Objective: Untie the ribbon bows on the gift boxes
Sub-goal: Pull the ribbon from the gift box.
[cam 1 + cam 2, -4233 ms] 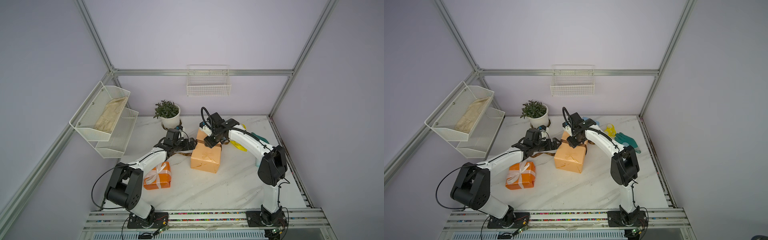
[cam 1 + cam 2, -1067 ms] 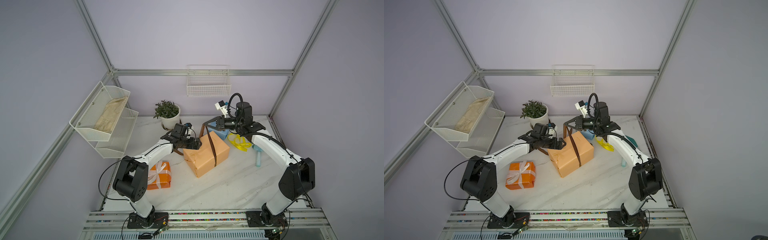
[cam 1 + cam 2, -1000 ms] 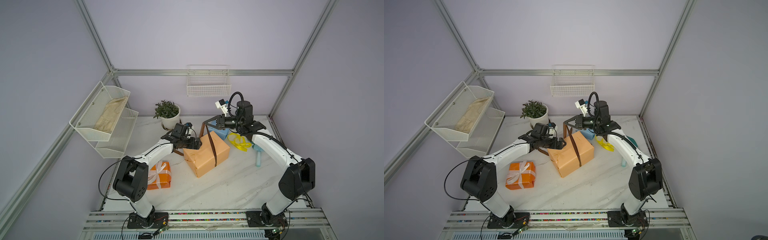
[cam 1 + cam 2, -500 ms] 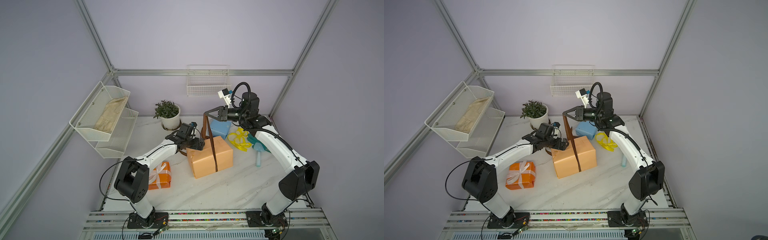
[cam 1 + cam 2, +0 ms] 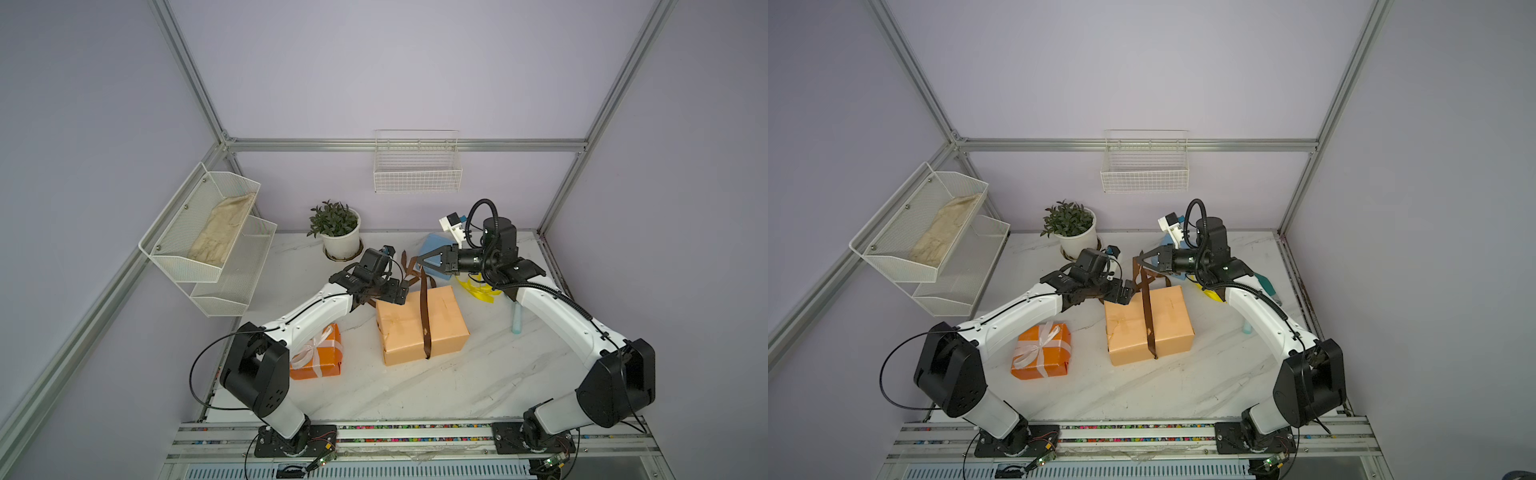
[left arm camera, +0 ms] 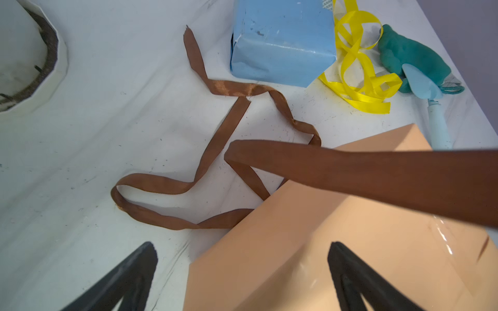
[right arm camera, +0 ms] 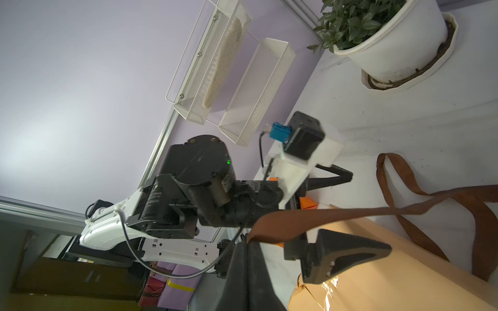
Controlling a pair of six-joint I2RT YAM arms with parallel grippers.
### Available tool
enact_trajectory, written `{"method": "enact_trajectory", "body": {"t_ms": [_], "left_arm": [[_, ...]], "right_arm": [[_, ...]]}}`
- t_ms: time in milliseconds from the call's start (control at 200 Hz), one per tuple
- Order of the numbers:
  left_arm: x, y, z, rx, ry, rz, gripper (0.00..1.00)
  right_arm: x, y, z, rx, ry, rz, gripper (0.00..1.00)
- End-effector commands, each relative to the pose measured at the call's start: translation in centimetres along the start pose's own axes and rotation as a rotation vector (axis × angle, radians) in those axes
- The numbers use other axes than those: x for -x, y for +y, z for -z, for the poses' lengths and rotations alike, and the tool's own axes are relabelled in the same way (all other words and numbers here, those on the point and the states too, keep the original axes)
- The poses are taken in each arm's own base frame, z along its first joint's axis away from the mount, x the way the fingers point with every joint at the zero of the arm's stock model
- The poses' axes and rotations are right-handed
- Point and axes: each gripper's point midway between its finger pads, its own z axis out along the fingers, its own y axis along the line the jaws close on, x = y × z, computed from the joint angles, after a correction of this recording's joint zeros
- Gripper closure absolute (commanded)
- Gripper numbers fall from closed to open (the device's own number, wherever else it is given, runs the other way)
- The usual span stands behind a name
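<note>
Over the last sec I'm watching the R gripper (image 5: 419,261) hauling the brown ribbon (image 5: 424,309) up, then back down and toward the front. Its fingers are pressing together, pinching the ribbon partway along. The box is swinging round w/ the pull and is now sitting squarer to me, mid-table (image 5: 457,386).

The bow's gone: in the L wrist view the tails are lying loose on the table behind the box, no knot showing. The ribbon is still running as a single band over the top and down the front face, so I'm judging this one untied but not yet stripped.

The L gripper (image 5: 398,291) is hovering at the box's back-left corner, fingers (image 6: 129,272) spreading wide and holding nothing. Can't tell if it's touching the paper.

Counting:
- Boxes, 3: peach; orange box (image 5: 322,365) front-left; blue box (image 6: 280,43) at the back.
- Ribbons, 3: brown, loose; yellow ribbon (image 6: 358,70), lying in a loose heap just beside the blue box; white bow (image 5: 311,348), still tied on the orange box.
- So I'm reckoning 2 done, 1 to go.
- Grippers, 2.
- Also 1 plant pot (image 5: 343,245) and 1 glove (image 6: 412,56).
</note>
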Motion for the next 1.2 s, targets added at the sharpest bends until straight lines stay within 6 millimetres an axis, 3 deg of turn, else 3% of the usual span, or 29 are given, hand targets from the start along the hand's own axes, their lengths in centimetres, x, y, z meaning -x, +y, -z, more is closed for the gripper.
{"method": "enact_trajectory", "body": {"t_ms": [0, 65, 115, 265, 455, 525, 825, 910, 935, 1050, 1070, 1195], "left_arm": [[0.8, -0.5, 2.8, -0.021, -0.097, -0.095, 0.0], [0.2, -0.4, 3.7, -0.028, -0.116, -0.127, 0.0], [0.9, -1.4, 5.8, -0.08, -0.182, -0.152, 0.0], [2.1, -6.0, 9.3, -0.286, -0.359, -0.222, 0.0], [3.2, -11.4, 9.6, -0.402, -0.464, -0.319, 0.0], [3.5, -12.2, 8.8, -0.371, -0.479, -0.344, 0.0], [5.2, -9.0, 6.3, -0.145, -0.553, -0.32, 0.0], [4.9, -8.5, 5.8, -0.117, -0.553, -0.329, 0.0], [4.8, -8.4, 5.6, -0.108, -0.551, -0.33, 0.0], [4.6, -7.8, 5.1, -0.075, -0.553, -0.346, 0.0], [3.9, -7.7, 3.7, -0.068, -0.519, -0.354, 0.0], [4.0, -7.5, 2.5, -0.05, -0.514, -0.383, 0.0]], "right_arm": [[1.4, 1.2, 0.6, -0.004, -0.06, 0.072, 1.0], [1.7, 1.3, 0.7, -0.009, -0.07, 0.076, 1.0], [1.8, 1.2, 0.7, -0.014, -0.075, 0.076, 1.0], [1.9, 0.9, 0.6, -0.015, -0.084, 0.05, 1.0], [2.2, 1.5, 1.1, -0.031, -0.11, 0.039, 1.0], [2.1, 1.8, 1.4, -0.031, -0.107, 0.04, 1.0], [1.6, 3.8, 2.7, -0.027, -0.114, 0.047, 1.0], [0.6, 2.6, 2.5, -0.055, -0.087, 0.004, 1.0], [0.3, 3.4, 3.1, -0.051, -0.096, 0.015, 1.0], [-1.3, 3.1, 3.8, -0.064, -0.088, -0.011, 1.0], [-1.5, 3.2, 3.9, -0.059, -0.086, -0.012, 1.0], [-2.6, 4.4, 4.5, -0.009, -0.087, -0.023, 1.0]]}}
